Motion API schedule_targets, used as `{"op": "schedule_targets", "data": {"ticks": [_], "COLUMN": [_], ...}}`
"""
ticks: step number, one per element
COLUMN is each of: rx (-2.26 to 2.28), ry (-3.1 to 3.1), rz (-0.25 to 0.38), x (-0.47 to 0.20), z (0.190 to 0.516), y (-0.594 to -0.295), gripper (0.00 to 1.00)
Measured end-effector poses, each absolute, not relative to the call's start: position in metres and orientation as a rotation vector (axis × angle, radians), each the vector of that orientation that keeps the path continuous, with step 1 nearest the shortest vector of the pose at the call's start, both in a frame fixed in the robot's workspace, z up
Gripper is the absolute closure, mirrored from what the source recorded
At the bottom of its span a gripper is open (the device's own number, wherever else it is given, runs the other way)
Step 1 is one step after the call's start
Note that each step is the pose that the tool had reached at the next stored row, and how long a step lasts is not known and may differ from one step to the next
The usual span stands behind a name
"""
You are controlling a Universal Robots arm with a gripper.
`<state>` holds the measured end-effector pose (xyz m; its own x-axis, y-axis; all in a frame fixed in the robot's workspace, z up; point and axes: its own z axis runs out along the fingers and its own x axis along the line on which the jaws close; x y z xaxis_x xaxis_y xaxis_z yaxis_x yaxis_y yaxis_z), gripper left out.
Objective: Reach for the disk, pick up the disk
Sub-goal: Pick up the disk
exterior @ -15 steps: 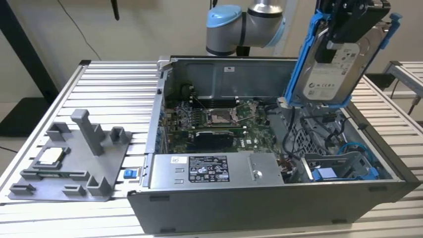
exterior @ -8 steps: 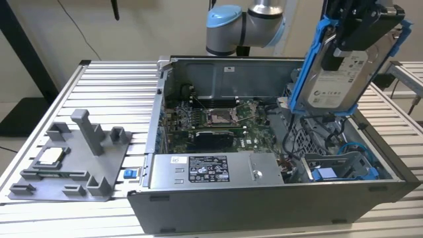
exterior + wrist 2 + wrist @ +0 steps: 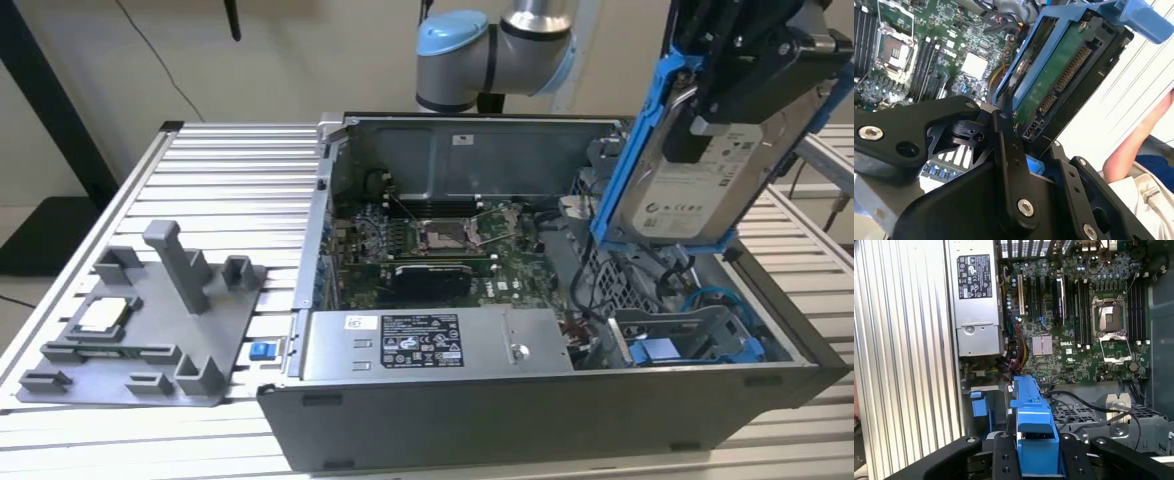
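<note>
Blue-railed disk (image 3: pixel 694 170) held aloft; second wrist view shows its connectors.

wall (image 3: pixel 267 60): plain cream | table (image 3: pixel 227 190): ribbed metal slats | floor mat (image 3: pixel 40 235): dark

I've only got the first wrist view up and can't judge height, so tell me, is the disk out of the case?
Observer: It looks so. In the exterior view the disk is held up over the open case, tilted, with its label facing the camera.
Operator: Does the pincer really have it?
Observer: Yes. The pincer is shut on the disk's upper end, with one finger across the labelled face.
Operator: Anything close by?
Observer: In the second wrist view a person's arm shows beyond the disk, apart from it.
</note>
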<state>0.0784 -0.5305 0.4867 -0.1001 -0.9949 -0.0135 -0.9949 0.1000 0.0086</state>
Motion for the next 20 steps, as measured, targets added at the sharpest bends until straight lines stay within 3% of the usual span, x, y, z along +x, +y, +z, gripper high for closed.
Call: {"op": "schedule_targets", "data": {"ticks": [20], "rx": [-2.105], "ry": [2.327], "rz": [0.024], "x": [0.078], "z": [0.483], "y": [-0.567], "gripper": [1.0]}}
